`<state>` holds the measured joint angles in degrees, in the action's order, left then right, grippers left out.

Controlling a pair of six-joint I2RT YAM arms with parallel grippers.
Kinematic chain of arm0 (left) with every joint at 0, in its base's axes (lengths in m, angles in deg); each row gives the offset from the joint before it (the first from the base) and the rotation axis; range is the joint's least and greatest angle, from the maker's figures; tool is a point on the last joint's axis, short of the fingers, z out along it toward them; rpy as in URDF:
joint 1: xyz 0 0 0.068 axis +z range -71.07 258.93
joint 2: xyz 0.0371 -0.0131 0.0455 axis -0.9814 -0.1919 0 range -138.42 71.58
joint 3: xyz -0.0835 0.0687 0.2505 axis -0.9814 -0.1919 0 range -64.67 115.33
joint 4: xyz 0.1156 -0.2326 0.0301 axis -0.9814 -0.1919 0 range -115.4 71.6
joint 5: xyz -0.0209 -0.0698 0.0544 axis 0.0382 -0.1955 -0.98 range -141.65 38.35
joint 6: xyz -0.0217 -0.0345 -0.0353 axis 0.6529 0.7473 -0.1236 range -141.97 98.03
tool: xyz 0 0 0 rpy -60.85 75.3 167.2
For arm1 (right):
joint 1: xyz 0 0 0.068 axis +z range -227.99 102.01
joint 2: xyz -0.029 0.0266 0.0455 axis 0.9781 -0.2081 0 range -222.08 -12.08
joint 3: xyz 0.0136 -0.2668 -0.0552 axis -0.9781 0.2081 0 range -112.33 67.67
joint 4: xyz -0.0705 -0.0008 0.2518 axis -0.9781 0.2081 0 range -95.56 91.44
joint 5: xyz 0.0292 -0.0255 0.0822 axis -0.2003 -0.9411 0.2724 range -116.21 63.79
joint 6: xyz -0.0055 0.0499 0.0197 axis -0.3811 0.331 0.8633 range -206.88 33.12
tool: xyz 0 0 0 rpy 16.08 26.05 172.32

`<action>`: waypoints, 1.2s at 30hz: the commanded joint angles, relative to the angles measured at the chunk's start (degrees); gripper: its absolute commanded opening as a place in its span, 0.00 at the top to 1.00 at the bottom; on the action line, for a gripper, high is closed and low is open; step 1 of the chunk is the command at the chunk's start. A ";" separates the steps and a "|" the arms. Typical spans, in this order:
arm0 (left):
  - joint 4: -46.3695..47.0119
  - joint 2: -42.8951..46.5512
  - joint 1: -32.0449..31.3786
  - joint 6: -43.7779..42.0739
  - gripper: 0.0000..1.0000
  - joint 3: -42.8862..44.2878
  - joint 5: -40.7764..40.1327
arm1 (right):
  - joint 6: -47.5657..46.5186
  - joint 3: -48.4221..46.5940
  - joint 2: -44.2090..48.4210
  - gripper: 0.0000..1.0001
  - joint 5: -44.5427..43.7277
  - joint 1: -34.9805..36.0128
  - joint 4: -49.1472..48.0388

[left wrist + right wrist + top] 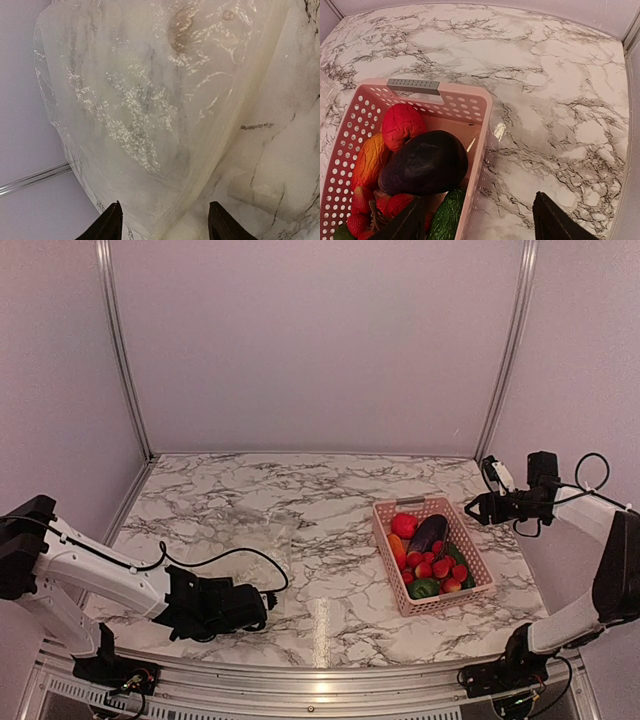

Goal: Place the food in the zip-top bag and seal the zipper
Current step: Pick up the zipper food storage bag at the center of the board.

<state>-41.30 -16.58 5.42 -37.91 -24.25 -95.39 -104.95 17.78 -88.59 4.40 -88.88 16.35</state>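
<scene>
One clear bag (245, 545) with a dotted face lies flat on the marble tabletop (330, 490) in the lower left of the top view, well apart from the one pink basket (478, 562) at centre right. All the food sits in that basket. There is one red round fruit (404, 525) at its far end, one dark purple eggplant (428, 533) beside it, one orange carrot (396, 548) along the left wall, and one green pepper (423, 588) at the near end. A cluster of small red berries (435, 565) fills the middle, too bunched for an exact count, and a strip of green cucumber (462, 562) lies against the right wall. Two arms are in view. The left claw (258, 612) sits low at the bag's near edge. In its wrist view its two fingers are spread (165, 227) with a corner of the bag (150, 100) lying between them, neither finger pressing it. The bag's seal strip cannot be made out. The right claw (472, 507) hangs near the basket's far right corner, holding nothing. From its wrist camera the two fingers stand wide (480, 222), one over the food and one over bare tabletop (560, 100), with the basket (485, 107) wall between them. That view shows the red fruit (400, 125), eggplant (425, 162), carrot (370, 160), at least four berries (360, 222) and one grey handle (413, 86).
</scene>
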 commanded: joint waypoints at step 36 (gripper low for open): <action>-4.89 -11.68 10.03 22.39 1.00 39.08 4.36 | -1.91 -28.44 -7.10 0.38 8.96 15.77 18.04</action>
<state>-45.12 -25.69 14.07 -23.75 11.69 -95.72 -107.88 -7.98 -94.69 11.07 -81.47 30.34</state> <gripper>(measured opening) 0.013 0.621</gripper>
